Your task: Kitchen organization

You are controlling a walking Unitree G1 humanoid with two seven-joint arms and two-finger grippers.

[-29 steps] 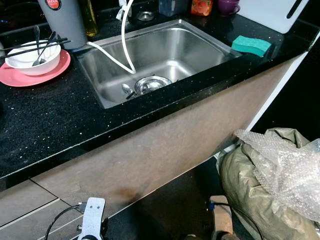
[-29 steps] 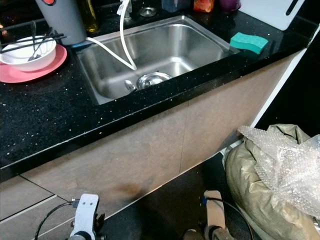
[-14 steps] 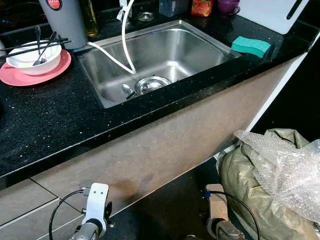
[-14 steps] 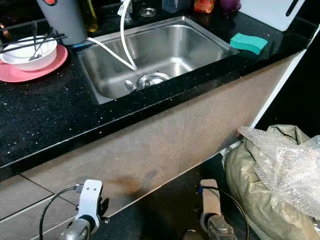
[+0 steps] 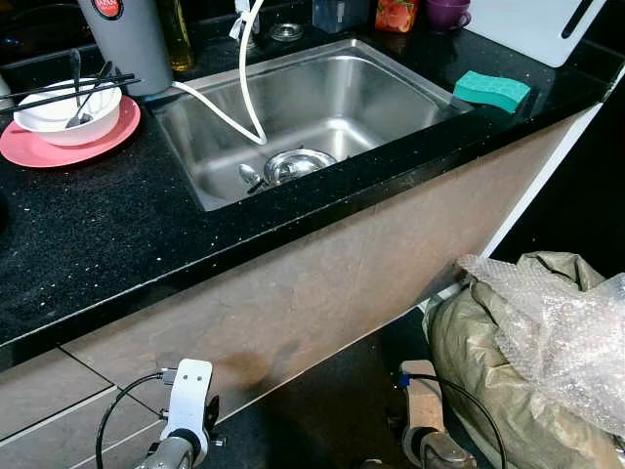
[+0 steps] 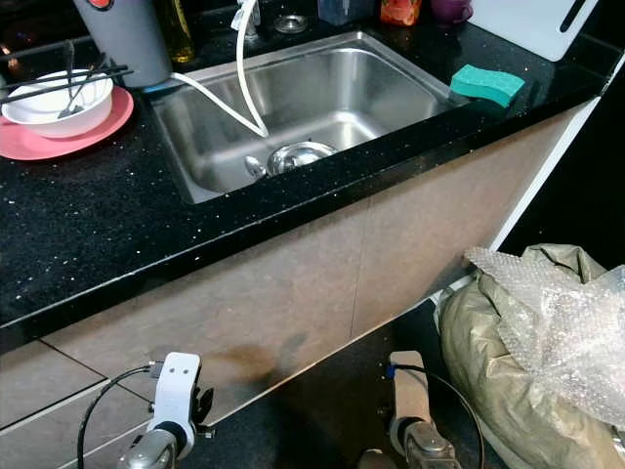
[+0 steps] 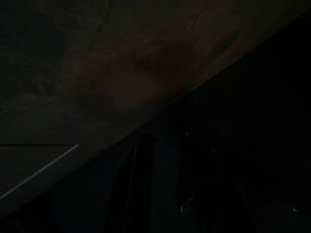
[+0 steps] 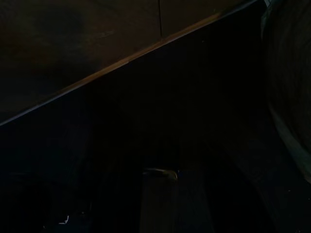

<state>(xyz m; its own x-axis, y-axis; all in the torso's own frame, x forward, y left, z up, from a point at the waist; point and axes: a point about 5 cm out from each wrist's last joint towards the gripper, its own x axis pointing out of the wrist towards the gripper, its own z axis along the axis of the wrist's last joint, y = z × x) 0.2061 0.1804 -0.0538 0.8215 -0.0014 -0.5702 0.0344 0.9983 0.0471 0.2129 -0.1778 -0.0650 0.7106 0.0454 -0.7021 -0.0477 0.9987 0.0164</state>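
Hanging low before the cabinet front (image 5: 322, 293), our left gripper (image 5: 186, 415) and right gripper (image 5: 422, 415) sit idle; we cannot tell how their fingers stand. Beyond, the sink (image 5: 391, 93) holds a white hose (image 5: 249, 93). Farther left, a bowl (image 5: 68, 103) with chopsticks (image 5: 68, 88) rests on a pink plate (image 5: 39, 151); a green sponge (image 5: 491, 90) lies right.

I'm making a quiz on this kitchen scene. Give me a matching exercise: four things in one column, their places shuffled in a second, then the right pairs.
Things:
1. sponge
2. bowl
3. hose
4. bubble wrap

Places:
A. on the pink plate
B. hanging into the sink
C. on the counter, right of the sink
D. on the sack on the floor

Pairs: 1-C, 2-A, 3-B, 4-D
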